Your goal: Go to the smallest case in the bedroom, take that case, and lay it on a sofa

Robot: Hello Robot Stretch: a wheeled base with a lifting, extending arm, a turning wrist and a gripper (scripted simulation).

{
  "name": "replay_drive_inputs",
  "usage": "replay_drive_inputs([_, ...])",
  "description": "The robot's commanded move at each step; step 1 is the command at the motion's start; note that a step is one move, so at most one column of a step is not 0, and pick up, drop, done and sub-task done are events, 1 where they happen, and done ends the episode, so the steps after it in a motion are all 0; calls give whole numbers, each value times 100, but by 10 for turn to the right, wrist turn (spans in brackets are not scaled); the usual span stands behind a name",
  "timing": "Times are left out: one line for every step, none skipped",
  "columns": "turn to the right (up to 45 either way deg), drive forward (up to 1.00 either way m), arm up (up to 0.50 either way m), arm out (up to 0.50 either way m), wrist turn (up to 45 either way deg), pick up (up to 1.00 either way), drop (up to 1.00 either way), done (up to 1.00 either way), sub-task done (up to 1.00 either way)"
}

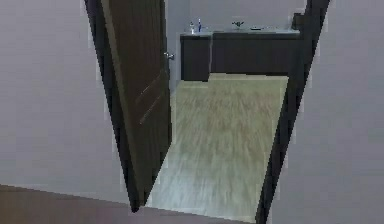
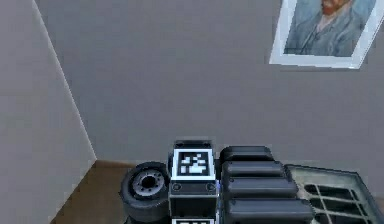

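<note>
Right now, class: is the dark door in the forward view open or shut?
Open. The dark door stands swung aside at the doorway's left, and pale floor runs through to a dark cabinet beyond.

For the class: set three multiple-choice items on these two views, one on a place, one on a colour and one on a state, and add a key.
1. Where does the framed picture hang in the arm side view? A upper right B lower left C centre
2. What colour is the door? A white B dark brown C red
3. How does the door stand? A shut B open C lying flat
Key: 1 A, it sits at the top right; 2 B, its panel is dark brown; 3 B, pale floor and a dark cabinet show past it.
</note>
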Motion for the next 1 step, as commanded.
replay_drive_inputs([90, 0, 0, 0, 0, 0, 0, 0, 0])
